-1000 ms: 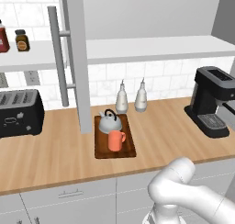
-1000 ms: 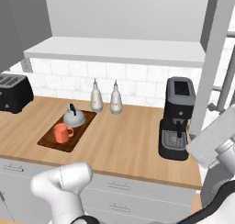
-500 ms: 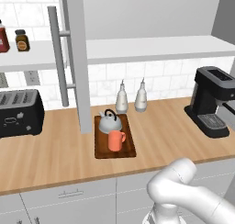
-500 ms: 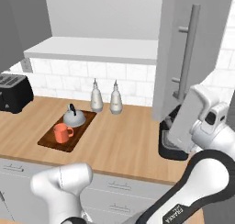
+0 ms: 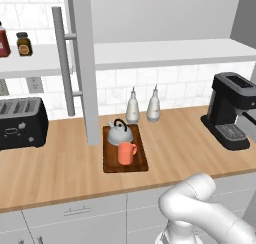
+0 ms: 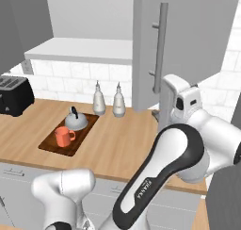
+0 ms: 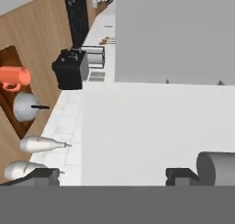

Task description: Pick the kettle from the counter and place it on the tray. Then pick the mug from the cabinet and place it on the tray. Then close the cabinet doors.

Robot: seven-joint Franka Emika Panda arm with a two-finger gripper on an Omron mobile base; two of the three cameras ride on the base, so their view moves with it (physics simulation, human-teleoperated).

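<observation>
Grey right cabinet door (image 6: pixel 188 40) now swung inward—gripper (image 7: pixel 112 176) at six o'clock, jaws spread; closing underway.

Home kitchen: butcher-block counter (image 5: pixel 60 173) over white drawers (image 5: pixel 75 215), tiled backsplash (image 5: pixel 175 83), toaster (image 5: pixel 20 122), coffee machine (image 5: pixel 231 110), grey wall cabinet (image 6: pixel 188 36), 2 bottles (image 5: pixel 142 105).

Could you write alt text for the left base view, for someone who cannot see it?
A silver kettle and an orange mug sit on a dark tray on a wooden counter, beside an open grey cabinet door.
</observation>
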